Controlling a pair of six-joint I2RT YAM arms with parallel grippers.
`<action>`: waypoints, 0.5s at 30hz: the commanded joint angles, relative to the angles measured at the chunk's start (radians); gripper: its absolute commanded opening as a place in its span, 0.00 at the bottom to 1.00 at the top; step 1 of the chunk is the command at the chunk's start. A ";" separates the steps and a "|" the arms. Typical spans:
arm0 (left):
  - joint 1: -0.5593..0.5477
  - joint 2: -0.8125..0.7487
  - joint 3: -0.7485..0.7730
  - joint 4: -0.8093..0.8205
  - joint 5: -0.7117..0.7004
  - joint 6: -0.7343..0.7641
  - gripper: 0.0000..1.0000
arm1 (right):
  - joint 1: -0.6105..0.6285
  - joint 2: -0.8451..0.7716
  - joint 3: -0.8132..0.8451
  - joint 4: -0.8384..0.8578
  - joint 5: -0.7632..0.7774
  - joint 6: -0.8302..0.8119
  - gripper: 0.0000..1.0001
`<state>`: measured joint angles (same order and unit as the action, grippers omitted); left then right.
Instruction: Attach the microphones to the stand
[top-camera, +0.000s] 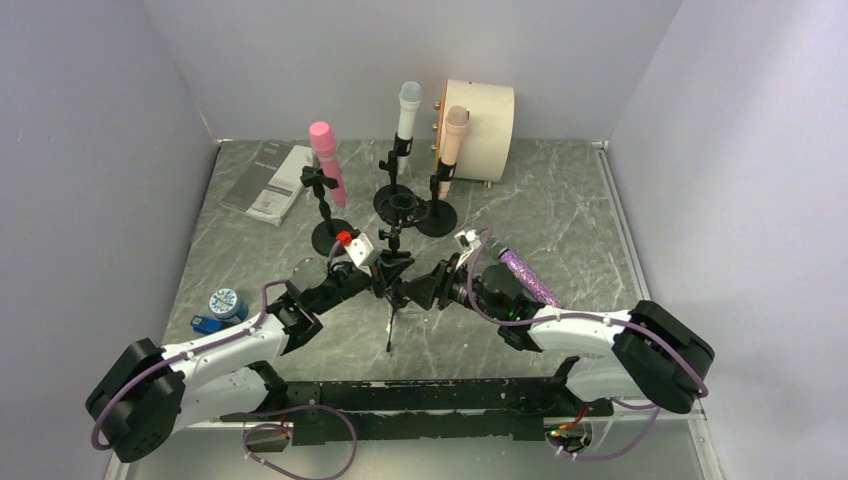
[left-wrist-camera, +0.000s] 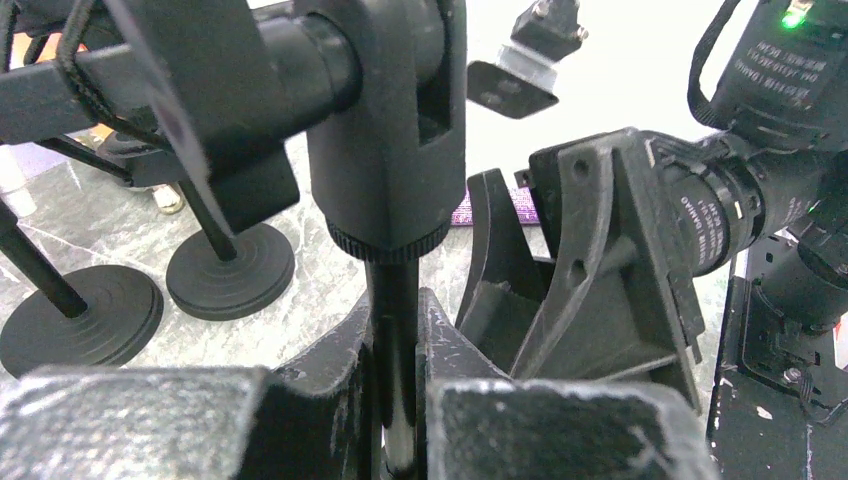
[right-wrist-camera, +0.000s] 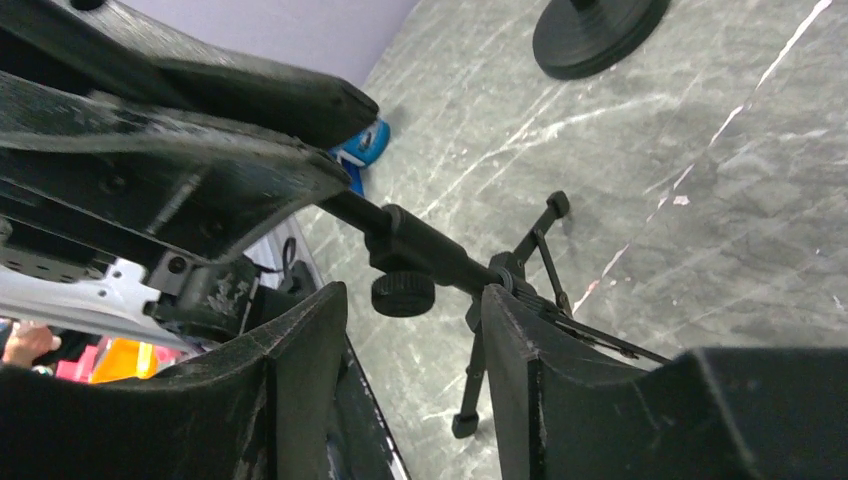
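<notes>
The pink microphone (top-camera: 326, 160), the white one with a pale-blue head (top-camera: 408, 115) and the peach one (top-camera: 452, 140) stand clipped in round-based stands at the back. The purple glitter microphone (top-camera: 530, 279) lies on the table beside my right arm; a sliver of it shows in the left wrist view (left-wrist-camera: 463, 211). My left gripper (top-camera: 385, 272) is shut on the thin rod (left-wrist-camera: 396, 330) of a black tripod stand (top-camera: 390, 300), whose empty clip head (left-wrist-camera: 385, 120) is above the jaws. My right gripper (top-camera: 422, 290) is open beside the stand's tube (right-wrist-camera: 430, 250), not touching it.
A white drum-shaped thing (top-camera: 482, 115) stands at the back behind the peach microphone. A grey booklet (top-camera: 268, 180) lies at the back left. A blue tape roll (top-camera: 222, 302) lies by my left arm. Round stand bases (left-wrist-camera: 230, 270) sit beyond the tripod.
</notes>
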<state>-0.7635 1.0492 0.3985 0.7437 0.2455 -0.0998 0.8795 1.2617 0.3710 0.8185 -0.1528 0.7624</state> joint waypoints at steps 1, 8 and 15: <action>-0.004 -0.031 0.023 0.053 -0.011 -0.017 0.03 | 0.002 0.044 0.040 0.093 -0.077 -0.030 0.51; -0.004 -0.039 0.013 0.061 -0.008 -0.035 0.03 | 0.001 0.086 -0.013 0.337 -0.001 0.228 0.25; -0.005 -0.047 0.002 0.071 -0.008 -0.045 0.03 | 0.000 0.073 -0.036 0.265 0.130 0.578 0.06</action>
<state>-0.7635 1.0298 0.3985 0.7486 0.2321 -0.1284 0.8856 1.3636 0.3264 1.0199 -0.1410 1.0836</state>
